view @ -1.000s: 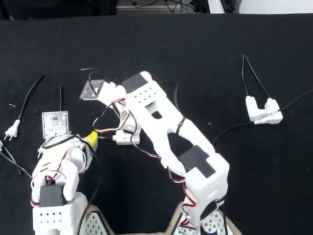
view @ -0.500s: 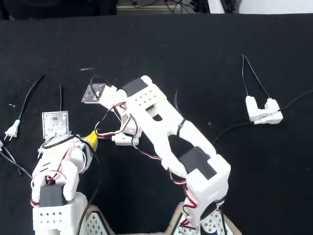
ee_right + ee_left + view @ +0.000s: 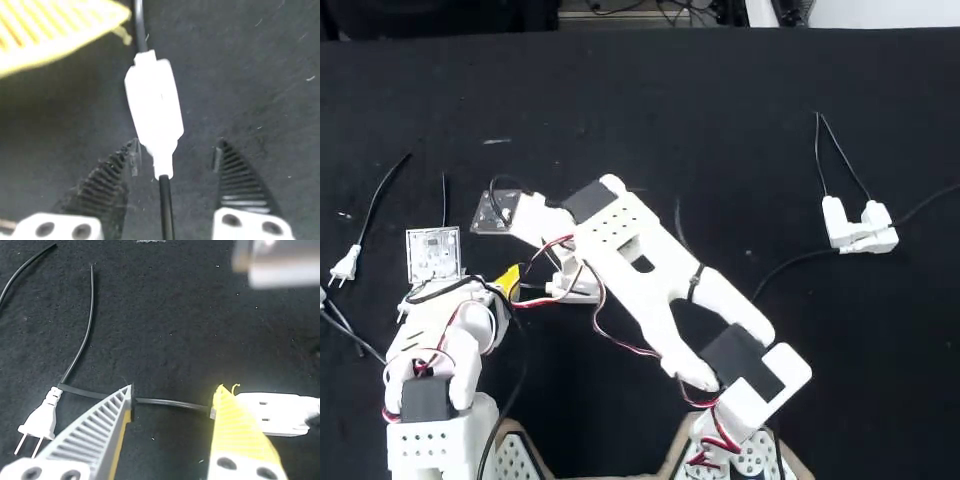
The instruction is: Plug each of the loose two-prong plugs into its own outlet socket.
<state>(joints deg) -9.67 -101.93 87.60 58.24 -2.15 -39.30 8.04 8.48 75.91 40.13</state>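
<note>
Black right hand (image 3: 176,147) spread wide, gripping nothing, fingers (image 3: 105,185) straddling one end of the white socket (image 3: 154,112) flat on the dark surface (image 3: 260,75). Best closed squarely across the thick middle, clear of the cord (image 3: 165,210). Smooth oblong plastic, probably slippery. Loose plug (image 3: 37,422) near the open, empty left hand (image 3: 174,388).

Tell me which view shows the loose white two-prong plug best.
Left wrist view: the two-prong plug lies close to the camera, with both prongs distinct. The high view mostly hides the same plug under the left arm.
</note>
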